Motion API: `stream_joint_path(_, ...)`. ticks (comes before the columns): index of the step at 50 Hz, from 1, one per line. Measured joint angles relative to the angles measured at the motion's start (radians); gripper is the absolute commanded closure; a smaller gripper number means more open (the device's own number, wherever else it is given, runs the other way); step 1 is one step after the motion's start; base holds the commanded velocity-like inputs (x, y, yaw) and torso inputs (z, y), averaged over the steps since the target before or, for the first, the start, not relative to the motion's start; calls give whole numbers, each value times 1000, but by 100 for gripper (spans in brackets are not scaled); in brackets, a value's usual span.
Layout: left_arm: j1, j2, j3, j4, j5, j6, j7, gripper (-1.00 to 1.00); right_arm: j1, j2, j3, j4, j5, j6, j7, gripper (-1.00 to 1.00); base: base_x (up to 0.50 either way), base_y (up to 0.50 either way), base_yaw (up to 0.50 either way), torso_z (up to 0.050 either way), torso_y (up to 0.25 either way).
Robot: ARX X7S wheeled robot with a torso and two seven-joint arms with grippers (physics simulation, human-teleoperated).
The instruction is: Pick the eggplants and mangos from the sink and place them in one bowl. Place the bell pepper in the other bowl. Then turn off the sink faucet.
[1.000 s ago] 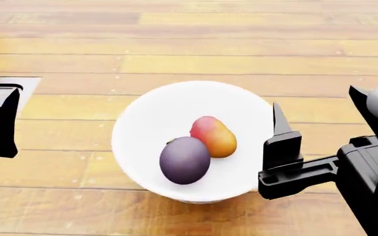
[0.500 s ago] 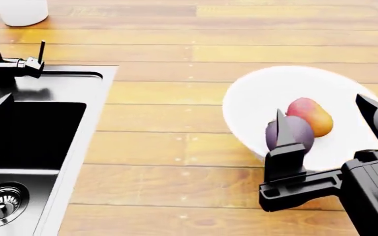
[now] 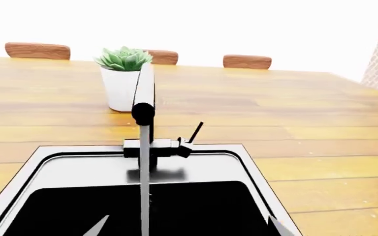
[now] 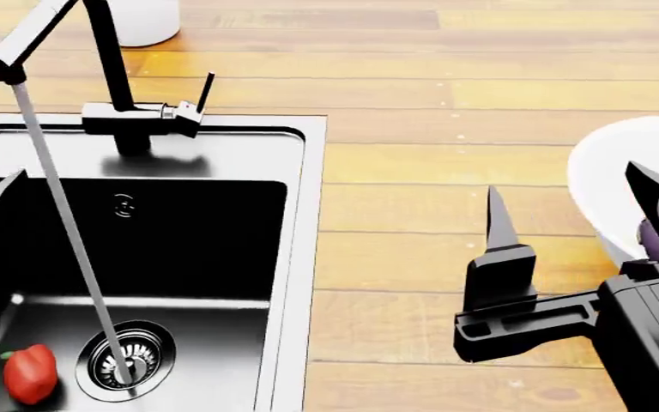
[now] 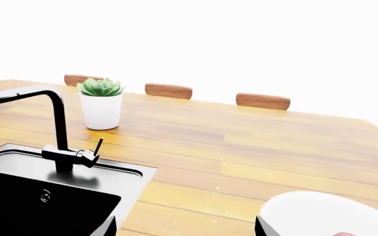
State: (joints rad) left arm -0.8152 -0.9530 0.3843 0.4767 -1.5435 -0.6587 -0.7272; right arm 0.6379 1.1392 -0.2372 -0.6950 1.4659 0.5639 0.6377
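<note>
three chairs [image 5: 168, 90] | wooden countertop [image 4: 456, 77]; water running | both end effectors spread, empty

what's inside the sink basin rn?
In the black-walled steel sink: a small red bell pepper on the floor beside the round metal drain, water streaming onto it. The basin's left part is cut off from view.
</note>
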Motion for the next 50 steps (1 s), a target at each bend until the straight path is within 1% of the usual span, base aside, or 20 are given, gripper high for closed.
stream_joint_path(17,14,5,5,-4,17,6,4,-100,-20,-21,-5,16,-34,-13,-3,-100,15,500,0,0,0)
stream_joint_path(25,10,7,7,-8,26,5,9,-100,-45,-18,1,13,-55,-27,-5,-100,296,450,0,0,0)
stream_joint_path(39,4,16,17,-12,40,0,15,-100,-90,-7,14,11,-87,-50,-9,-100,484,170,0,0,0)
stream_joint_path(50,-4,29,30,-11,41,-11,10,-100,-108,11,29,9,-74,-54,3,-100,59,0,0,0,0)
